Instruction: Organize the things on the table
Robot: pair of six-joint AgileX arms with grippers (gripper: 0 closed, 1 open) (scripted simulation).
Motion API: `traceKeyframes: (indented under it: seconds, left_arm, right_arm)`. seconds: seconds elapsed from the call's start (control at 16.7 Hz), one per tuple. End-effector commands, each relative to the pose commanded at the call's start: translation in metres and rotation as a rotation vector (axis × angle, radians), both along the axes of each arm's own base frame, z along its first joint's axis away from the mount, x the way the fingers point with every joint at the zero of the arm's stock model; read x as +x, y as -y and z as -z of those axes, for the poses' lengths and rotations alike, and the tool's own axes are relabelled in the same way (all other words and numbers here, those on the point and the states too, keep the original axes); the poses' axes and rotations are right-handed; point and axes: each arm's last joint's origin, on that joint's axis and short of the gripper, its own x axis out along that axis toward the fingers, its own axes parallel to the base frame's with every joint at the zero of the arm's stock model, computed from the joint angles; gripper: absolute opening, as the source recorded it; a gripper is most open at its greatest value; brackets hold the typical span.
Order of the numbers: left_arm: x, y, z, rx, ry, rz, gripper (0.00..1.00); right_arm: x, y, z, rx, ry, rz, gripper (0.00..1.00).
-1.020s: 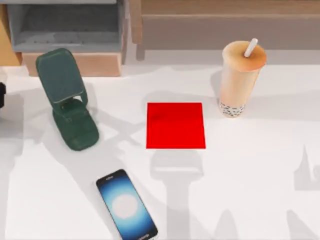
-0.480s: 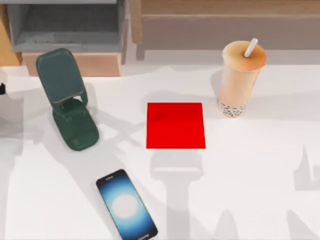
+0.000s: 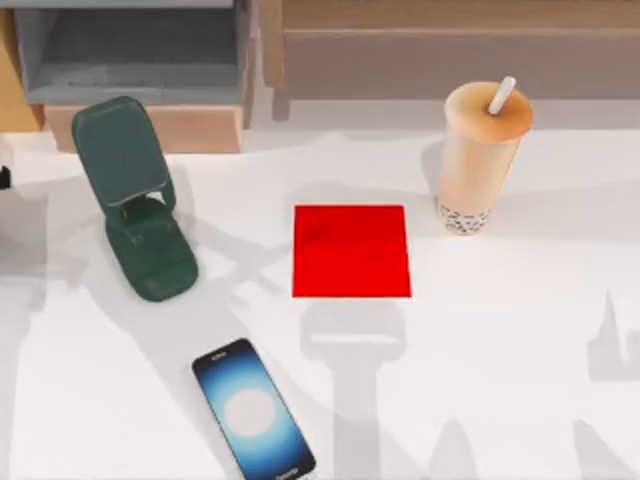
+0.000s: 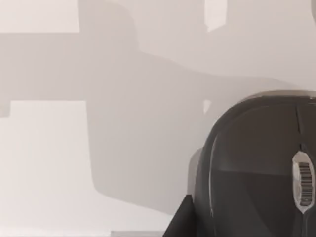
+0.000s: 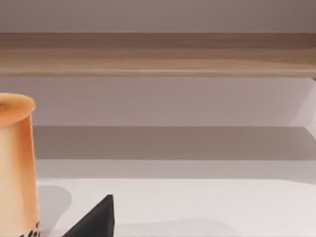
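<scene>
The black smartphone [image 3: 252,410] lies screen up near the table's [image 3: 520,330] front edge, left of centre. At the back right stands the beige bubble-tea cup [image 3: 480,160] with its white straw, upright; the right wrist view has it [image 5: 17,163] close by, beside a dark part of my right gripper [image 5: 96,219]. In the left wrist view the dark grey mouse [image 4: 261,168] rests on the white tabletop, with a dark part of my left gripper [image 4: 180,224] right next to it. A small dark shape [image 3: 3,178] sits at the top view's left edge.
A red square mat [image 3: 351,250] lies in the middle of the table. A dark green phone stand [image 3: 135,195] stands at the left. Behind it is a grey open drawer box [image 3: 130,60], and a wooden shelf [image 3: 450,45] runs along the back.
The dark shape at the top view's left edge has shrunk, drawing away to the left. Phone, cup, stand and mat have not moved.
</scene>
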Motion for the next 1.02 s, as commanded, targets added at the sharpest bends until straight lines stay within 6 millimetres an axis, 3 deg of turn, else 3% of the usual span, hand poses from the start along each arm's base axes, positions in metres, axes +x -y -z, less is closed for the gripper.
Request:
traceKeyframes:
  seconds: [0.3, 0.72, 1.02]
  left_arm:
    - [0.003, 0.000, -0.015, 0.005, 0.010, 0.005, 0.00]
    - [0.001, 0.001, -0.096, 0.001, -0.001, 0.005, 0.00]
    - [0.000, 0.000, -0.101, 0.003, 0.002, 0.004, 0.00]
  right_arm:
    - [0.000, 0.000, 0.000, 0.000, 0.000, 0.000, 1.00]
    - [0.000, 0.000, 0.000, 0.000, 0.000, 0.000, 1.00]
    - [0.000, 0.000, 0.000, 0.000, 0.000, 0.000, 1.00]
